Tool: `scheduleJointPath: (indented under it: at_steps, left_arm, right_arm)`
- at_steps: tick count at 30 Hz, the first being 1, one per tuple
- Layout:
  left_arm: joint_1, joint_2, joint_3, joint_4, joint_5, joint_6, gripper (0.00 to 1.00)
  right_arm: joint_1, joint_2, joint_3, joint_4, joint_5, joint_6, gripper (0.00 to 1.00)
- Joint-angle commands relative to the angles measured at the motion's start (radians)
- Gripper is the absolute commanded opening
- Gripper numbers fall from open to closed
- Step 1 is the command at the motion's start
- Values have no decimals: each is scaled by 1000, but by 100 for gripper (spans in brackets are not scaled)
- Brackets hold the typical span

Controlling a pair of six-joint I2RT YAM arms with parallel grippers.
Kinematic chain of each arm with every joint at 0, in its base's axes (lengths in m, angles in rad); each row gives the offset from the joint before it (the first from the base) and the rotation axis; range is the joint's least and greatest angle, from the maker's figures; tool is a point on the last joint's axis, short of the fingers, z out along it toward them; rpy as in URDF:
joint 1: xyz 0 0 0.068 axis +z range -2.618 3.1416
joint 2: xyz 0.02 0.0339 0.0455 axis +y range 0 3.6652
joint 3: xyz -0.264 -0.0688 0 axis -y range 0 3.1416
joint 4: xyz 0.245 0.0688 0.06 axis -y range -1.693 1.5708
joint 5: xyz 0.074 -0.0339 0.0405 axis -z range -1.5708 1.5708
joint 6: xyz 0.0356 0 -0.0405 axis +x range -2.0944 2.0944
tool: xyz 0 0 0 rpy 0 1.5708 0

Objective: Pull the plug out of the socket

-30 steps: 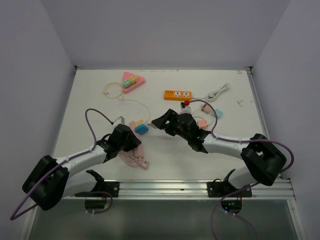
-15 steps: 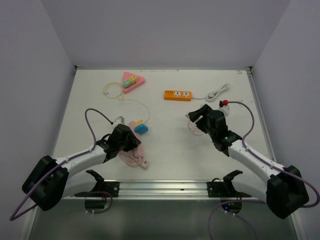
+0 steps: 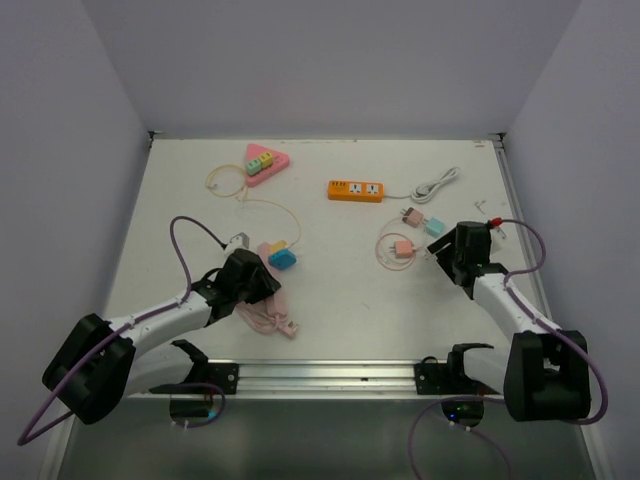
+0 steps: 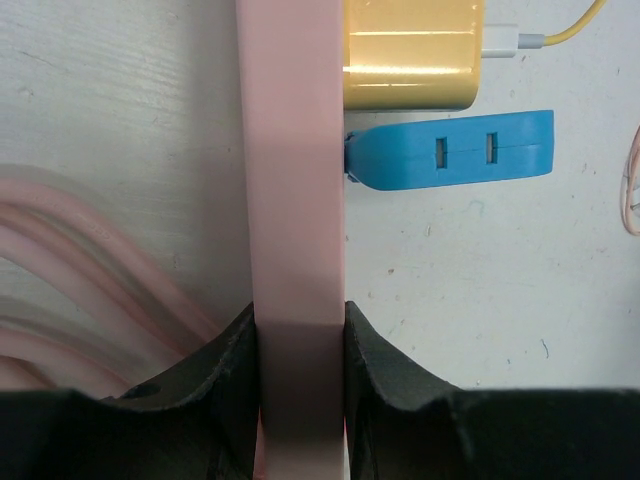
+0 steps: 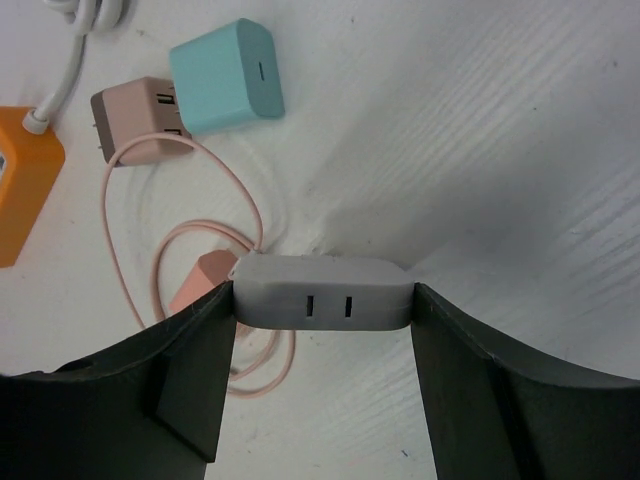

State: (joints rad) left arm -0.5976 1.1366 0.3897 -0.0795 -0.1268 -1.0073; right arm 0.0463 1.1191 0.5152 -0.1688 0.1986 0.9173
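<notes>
both low, apart: left gripper (image 4: 297,335), right gripper (image 5: 322,305)

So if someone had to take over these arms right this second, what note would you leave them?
Left gripper: jaws shut on the pink power strip, holding it in place.
Right gripper: jaws shut on a grey plug, off to the right, well apart from the strip.
Done: the grey plug is out of the socket.
Left: set it down, perhaps near the teal charger. A yellow plug and a blue plug sit against the strip's side, apparently plugged in, in case those must come out too.
</notes>
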Motion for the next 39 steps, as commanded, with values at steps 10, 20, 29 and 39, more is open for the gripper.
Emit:
scheduleJointPath:
  at_steps: [10,20,29,39]
  left_arm:
    - [4,-26,-18,-25,-5,64,0]
    - [4,-26,-20,14,30,84,0]
    - [4,-24,-29,63,75,105,0]
    - [1,-26,-32,110,110,119,0]
  right_arm:
    - [-141,189,97,-23,-192,-70,53]
    - [-141,150,148,-66,-182,-123,97]
    - [-70,42,89,11,-324,-109,98]
    - [340,149,81,323,-343,37,99]
